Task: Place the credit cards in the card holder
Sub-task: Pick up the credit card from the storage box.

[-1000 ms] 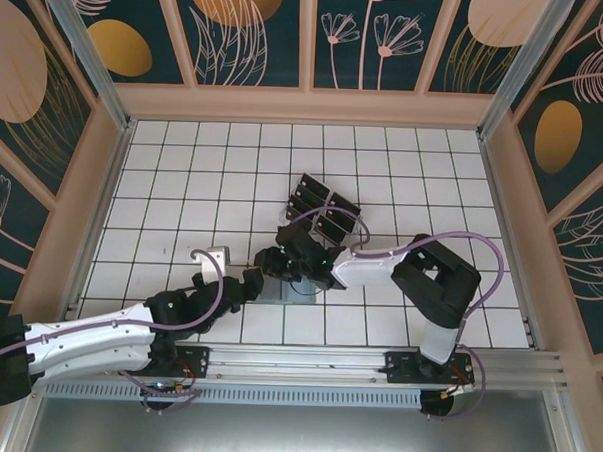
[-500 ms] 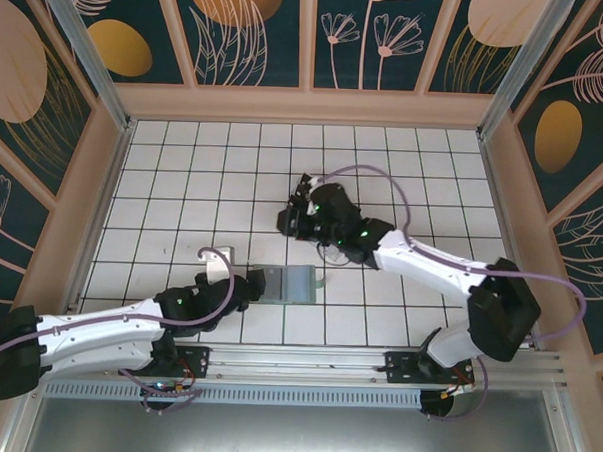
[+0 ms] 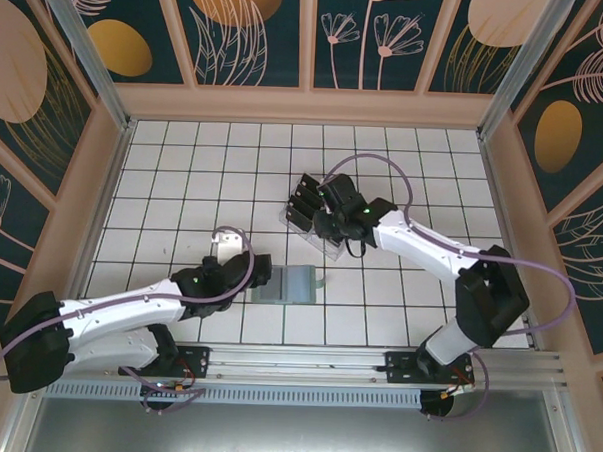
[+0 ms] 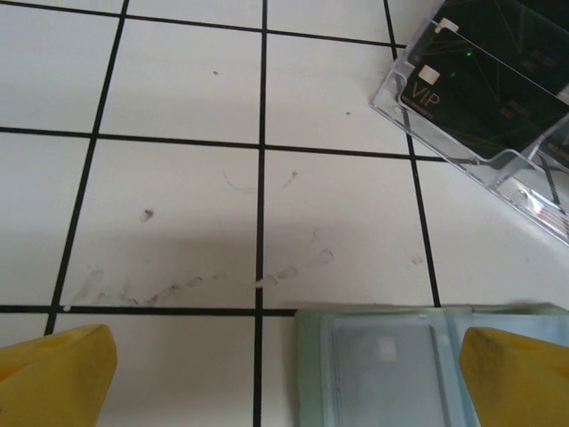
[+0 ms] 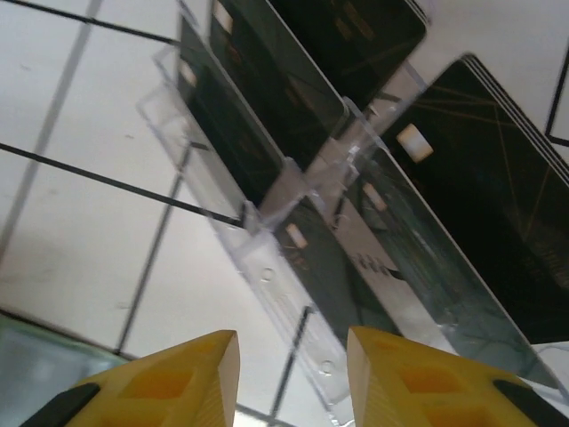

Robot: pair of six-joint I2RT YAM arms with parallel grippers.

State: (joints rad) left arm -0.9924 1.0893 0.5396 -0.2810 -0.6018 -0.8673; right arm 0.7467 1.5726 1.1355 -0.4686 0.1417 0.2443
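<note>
The card holder (image 3: 291, 284) lies opened flat on the white gridded table (image 3: 174, 170), near the front and about midway between the two arms. The left gripper (image 3: 251, 281) sits just to its left, low over the tiles. From the left wrist camera, its yellow fingers (image 4: 55, 378) are spread as wide as they go and hold nothing. The holder's (image 4: 382, 365) pale blue-green inside, with a clear window pocket, lies between them toward the right-hand finger.

Behind the holder stands a clear acrylic rack (image 3: 332, 250), set at a slant and holding the credit cards (image 3: 305, 198). The right arm reaches over it from the side and covers much of it from above, and its purple cable (image 3: 384, 168) loops over the tiles beyond. The right gripper (image 3: 318, 223) hangs over the rack's middle.

The right wrist camera gives what the overhead one hides. The rack's (image 5: 267, 191) dividers and front lip show, with dark cards (image 5: 484, 178) leaning in the slots, pale chips on their corners. The right gripper (image 5: 293, 382) is partly open above them, nothing between its fingers. The left wrist camera catches a card marked VIP (image 4: 484, 84) in the rack's (image 4: 524, 173) corner, and faint smudges (image 4: 178, 286) on the tile.
</note>
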